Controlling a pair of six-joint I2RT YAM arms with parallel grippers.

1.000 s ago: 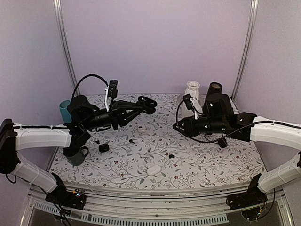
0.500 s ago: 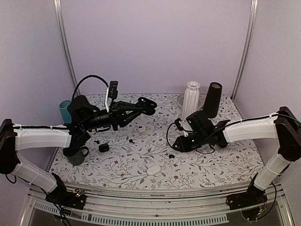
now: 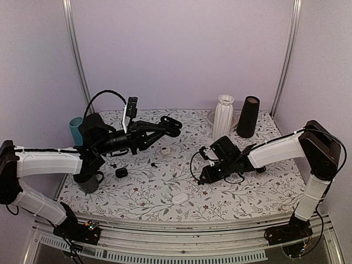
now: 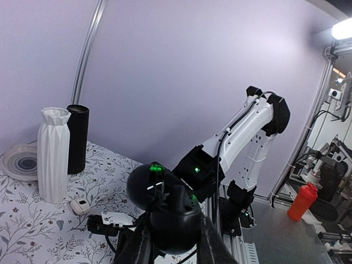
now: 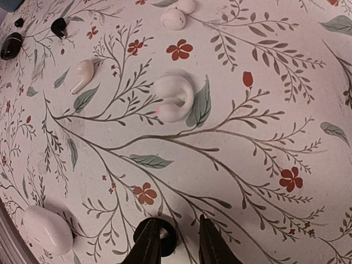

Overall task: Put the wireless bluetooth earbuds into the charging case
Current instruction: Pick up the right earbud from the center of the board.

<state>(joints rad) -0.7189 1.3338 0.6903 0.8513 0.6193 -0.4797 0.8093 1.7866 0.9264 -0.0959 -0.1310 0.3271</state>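
My left gripper (image 3: 165,125) is raised over the back left of the table and shut on the black charging case (image 4: 176,225). The case's lid (image 4: 147,184) stands open with a green light showing. My right gripper (image 5: 176,221) is down at the table, right of centre, jaws apart. A black earbud (image 5: 168,242) lies on the cloth against the inner side of its left finger, partly hidden by it, and bare cloth shows up to the right finger. A second black earbud (image 3: 154,164) lies left of centre.
White closed case (image 3: 180,198) near the front. White open case (image 5: 173,98), a white earbud (image 5: 81,75) and another black case (image 3: 121,172) lie further left. White vase (image 3: 223,115), black cylinder (image 3: 248,116), grey mug (image 3: 91,180) and teal cup (image 3: 75,129) ring the edges.
The right arm has dropped from mid-air down and left to the table, jaws narrowing, and now straddles a black earbud. The left arm has barely moved, holding the case.
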